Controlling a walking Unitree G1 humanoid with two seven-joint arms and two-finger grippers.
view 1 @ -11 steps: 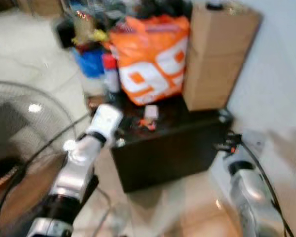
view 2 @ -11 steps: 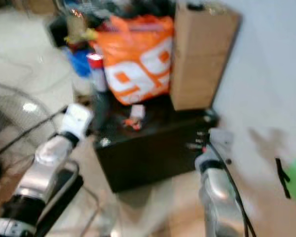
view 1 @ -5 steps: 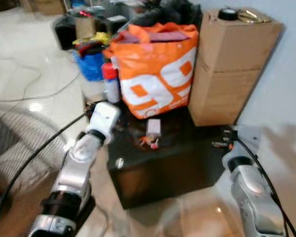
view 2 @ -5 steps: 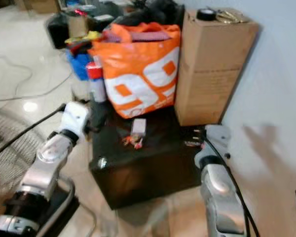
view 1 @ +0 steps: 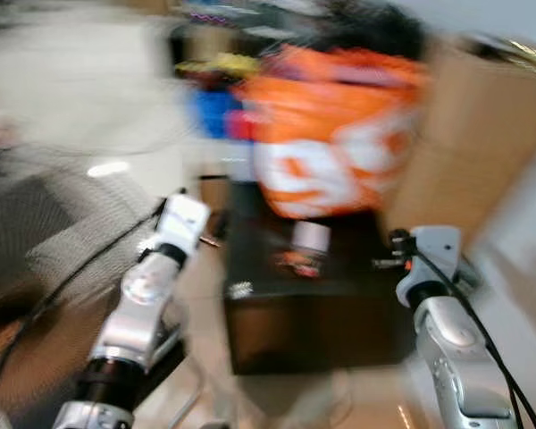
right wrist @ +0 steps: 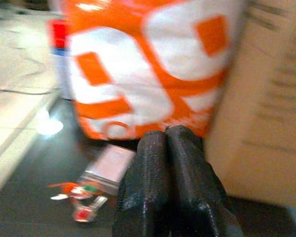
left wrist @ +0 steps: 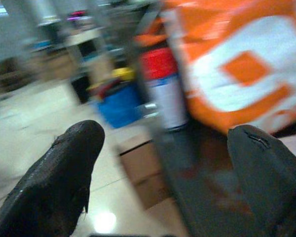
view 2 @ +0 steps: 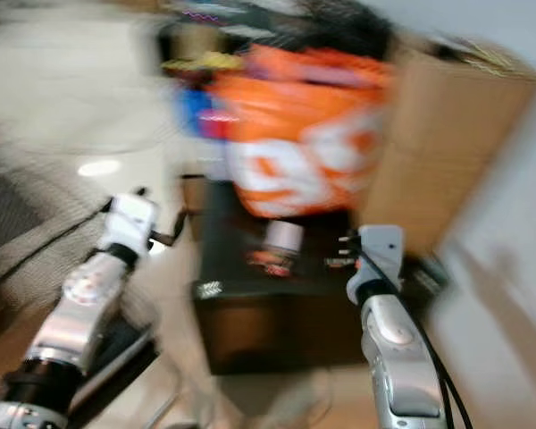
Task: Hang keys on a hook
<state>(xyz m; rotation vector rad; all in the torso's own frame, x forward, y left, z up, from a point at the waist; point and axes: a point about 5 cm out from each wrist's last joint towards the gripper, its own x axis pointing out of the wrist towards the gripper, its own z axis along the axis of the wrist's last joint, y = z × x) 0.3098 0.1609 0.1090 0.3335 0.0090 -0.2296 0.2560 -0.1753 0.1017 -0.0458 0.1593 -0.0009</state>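
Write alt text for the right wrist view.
The right gripper's two black fingers are pressed shut, hovering above a dark tabletop where keys with orange tags lie. Behind stand an orange-and-white bag and a cardboard box.

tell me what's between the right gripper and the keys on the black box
Only bare dark box top: the right wrist view shows the right gripper shut, short of the keys.

Both arms reach forward; left gripper jaws spread, right gripper jaws closed.
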